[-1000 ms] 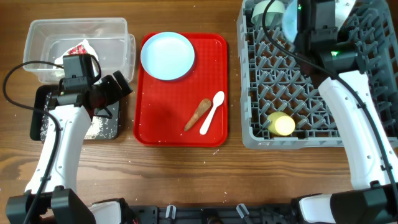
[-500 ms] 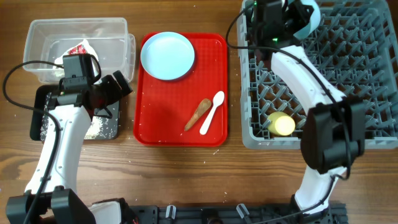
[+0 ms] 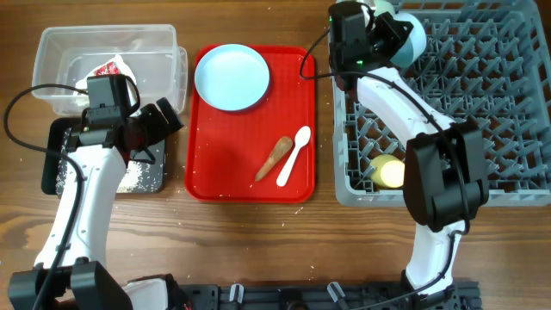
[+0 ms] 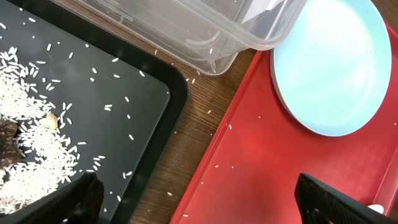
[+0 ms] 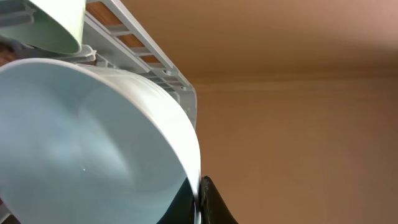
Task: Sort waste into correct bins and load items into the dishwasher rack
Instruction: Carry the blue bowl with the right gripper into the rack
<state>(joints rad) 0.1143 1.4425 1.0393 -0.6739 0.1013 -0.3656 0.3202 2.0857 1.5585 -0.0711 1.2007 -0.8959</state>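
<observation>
Gripping the small light-blue bowl [image 3: 411, 39] by its rim, the right gripper [image 3: 389, 36] is reaching over the far-left corner of the dishwasher rack [image 3: 499, 129]. In the right wrist view the bowl's hollow is filling the left half of the picture. Its rim is running down between the 2 dark fingers [image 5: 210, 202], both of them in view. The bowl is hanging tilted, its opening turned toward the wrist camera. The pale-green bowl [image 5: 53, 22] is sitting just beyond it at the rack's far edge. The yellow cup [image 3: 389, 172] is resting among the pegs in the near-left part of the rack, well apart from the right gripper.

The left gripper [image 3: 165, 127] is hovering with its jaws spread wide and holding nothing. It is hanging above the right edge of the black tray [image 3: 52, 164] and the strip of table [image 3: 258, 250] beside it. White rice grains [image 4: 37, 149] are lying on that tray to the gripper's left, with a small brown lump [image 4: 7, 146] among them. The snack wrapper [image 3: 108, 67] is lying in the clear tub [image 3: 52, 47], on the far side of the left gripper.

On the red serving tray [image 3: 215, 172], the light-blue plate [image 3: 232, 77] is sitting at the far left, near the left gripper. The carrot-shaped stick [image 3: 274, 158] and white spoon [image 3: 294, 155] are lying just beside each other at the near right, between the 2 grippers and touched by neither.
</observation>
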